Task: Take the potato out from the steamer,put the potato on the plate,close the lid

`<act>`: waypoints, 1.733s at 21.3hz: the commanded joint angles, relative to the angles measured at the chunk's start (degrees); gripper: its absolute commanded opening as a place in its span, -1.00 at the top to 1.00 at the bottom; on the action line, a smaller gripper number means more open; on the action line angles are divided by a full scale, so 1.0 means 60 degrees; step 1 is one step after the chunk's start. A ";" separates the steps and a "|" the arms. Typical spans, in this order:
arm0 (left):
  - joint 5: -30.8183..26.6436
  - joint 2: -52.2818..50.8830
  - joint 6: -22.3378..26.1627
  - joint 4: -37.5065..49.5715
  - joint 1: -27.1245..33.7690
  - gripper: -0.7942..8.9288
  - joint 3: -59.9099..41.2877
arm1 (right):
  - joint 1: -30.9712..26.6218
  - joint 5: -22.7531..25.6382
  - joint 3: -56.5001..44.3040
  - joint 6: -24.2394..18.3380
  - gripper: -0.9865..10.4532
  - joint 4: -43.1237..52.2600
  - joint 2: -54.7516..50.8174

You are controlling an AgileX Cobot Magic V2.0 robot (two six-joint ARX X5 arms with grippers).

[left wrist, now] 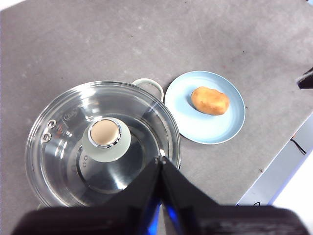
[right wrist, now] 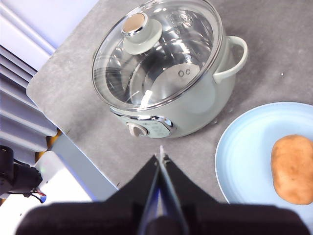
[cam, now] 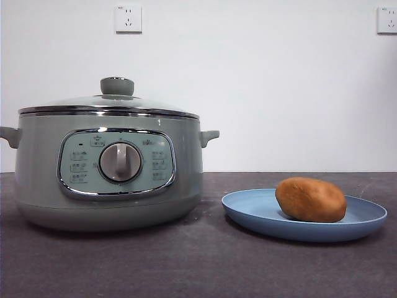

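The sage-green steamer (cam: pixel 108 167) stands at the left of the table with its glass lid (cam: pixel 108 102) seated on the rim, the green knob (cam: pixel 117 85) on top. To its right the brown potato (cam: pixel 311 199) lies on the light-blue plate (cam: pixel 248 208). From above, the lid (left wrist: pixel 58 127) covers the steamer and the potato (left wrist: pixel 210 100) rests on the plate (left wrist: pixel 215 128). My left gripper (left wrist: pixel 161 159) hangs shut, high over the steamer's edge. My right gripper (right wrist: pixel 161 157) is shut too, high above the table in front of the steamer (right wrist: pixel 195 105), the potato (right wrist: pixel 292 169) off to one side.
Two wall sockets (cam: pixel 128 18) sit on the white wall behind. The grey table's edge (left wrist: pixel 274 171) runs close to the plate. A side handle (right wrist: pixel 234 58) sticks out from the steamer toward the plate (right wrist: pixel 244 161).
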 commanded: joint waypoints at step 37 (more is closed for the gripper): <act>-0.0291 -1.1387 -0.3013 1.3202 0.2765 0.84 -1.6589 | 0.0004 0.0025 -0.0015 -0.0047 0.83 0.0011 -0.0007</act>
